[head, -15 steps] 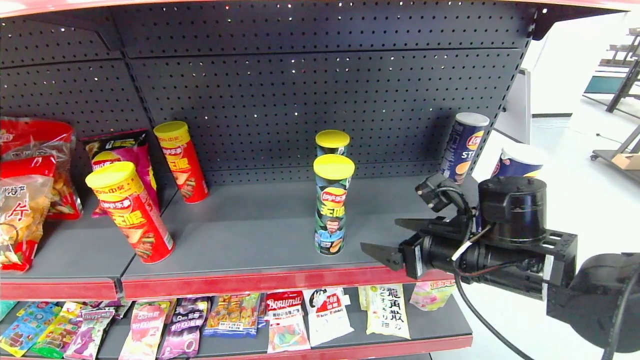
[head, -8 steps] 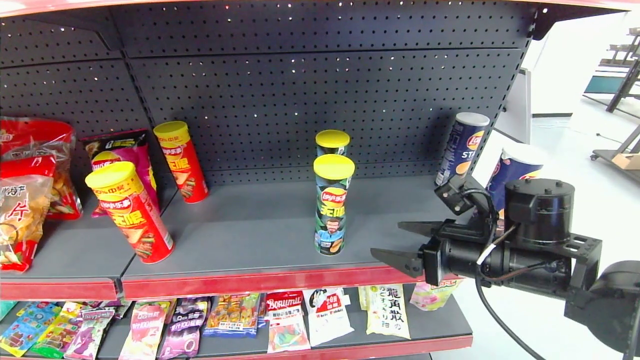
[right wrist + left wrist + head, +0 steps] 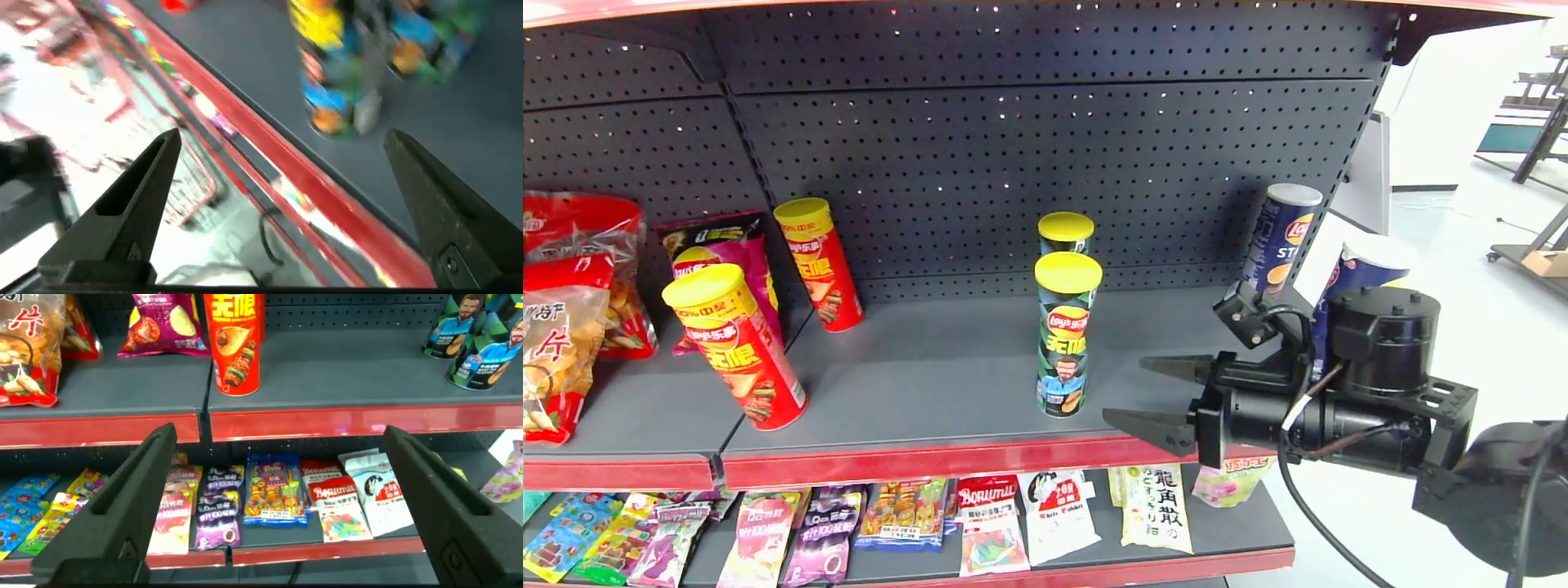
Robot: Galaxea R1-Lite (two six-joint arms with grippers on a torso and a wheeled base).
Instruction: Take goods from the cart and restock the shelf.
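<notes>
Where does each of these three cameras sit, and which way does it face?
Head view: on the robot's head, looking down at the shelf; the open right gripper shows at right.
Left wrist view: on the left wrist, facing the snack packets below; its open left gripper frames them.
Right wrist view: on the right wrist, facing the green cans between its own fingers.
Shared: all three show the green cans.
</notes>
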